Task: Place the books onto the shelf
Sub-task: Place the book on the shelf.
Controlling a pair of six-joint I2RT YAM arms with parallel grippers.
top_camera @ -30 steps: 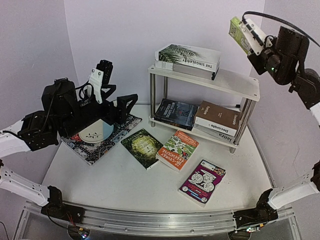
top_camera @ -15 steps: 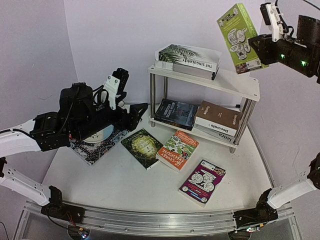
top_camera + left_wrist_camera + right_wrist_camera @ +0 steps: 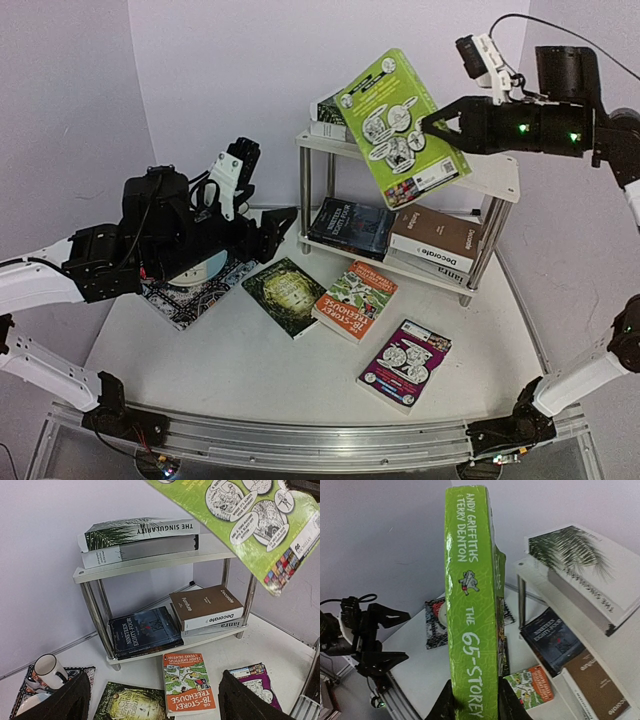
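Observation:
My right gripper is shut on a lime green book, held tilted in the air above the top board of the shelf. In the right wrist view its spine stands clamped between my fingers. A white palm-leaf book lies on a grey one on the top board. A dark book and a brown book lie on the lower board. On the table lie dark green, orange and magenta books. My left gripper hovers open at the left, facing the shelf.
A black-red placemat with a plate and a white mug lies under the left arm. Pale walls stand close behind and beside the shelf. A metal rail runs along the near table edge.
The right arm has swung the lime green book leftward and down, over the shelf's top board. The left arm shifted right early on, then stayed still.

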